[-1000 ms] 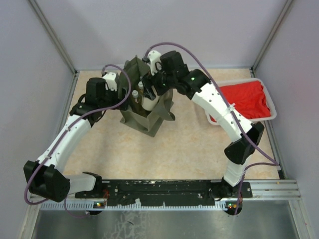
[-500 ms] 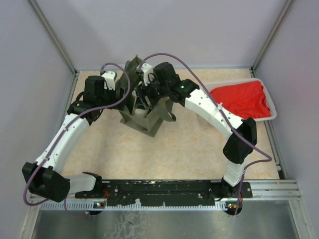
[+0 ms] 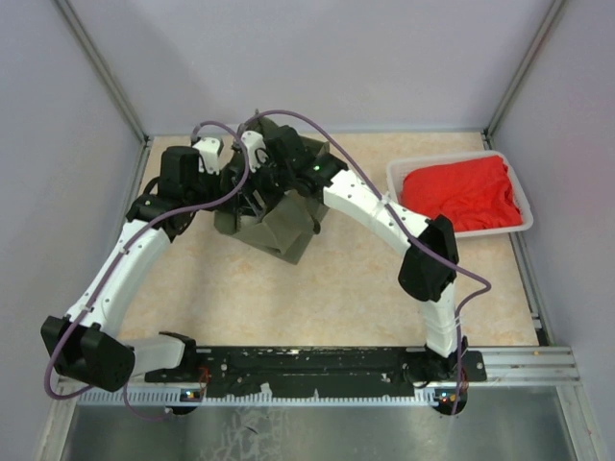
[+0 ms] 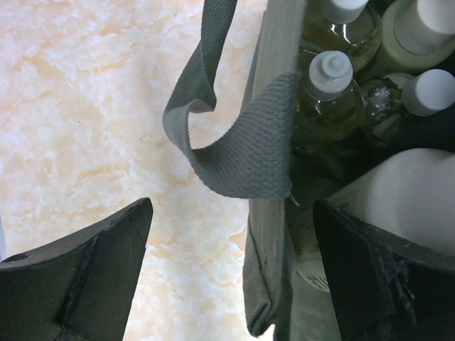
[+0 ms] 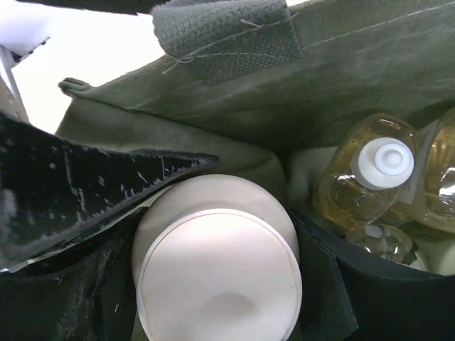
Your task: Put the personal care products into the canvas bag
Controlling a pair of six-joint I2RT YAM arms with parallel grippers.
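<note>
Inside the canvas bag [image 3: 288, 230], right pincer [image 5: 213, 249] pinching cream bottle [image 5: 217, 284]; left pincer [image 4: 231, 220] spread astride its wall.

From above, the arms [image 3: 370, 206] are covering the mouth of the dark olive-green canvas bag [image 3: 288, 235], hiding its bottles, the left tool [image 4: 233, 209] and the right tool [image 5: 259, 206]. The right wrist picture's bottom edge is cutting off the pale beige bottle with a round cream cap [image 5: 217, 270]; a black finger [image 5: 341, 284] is masking the base of the clear amber-liquid bottle [image 5: 359, 185]. The left wrist view's top edge is cropping a white bottle cap [image 4: 346, 6].
</note>
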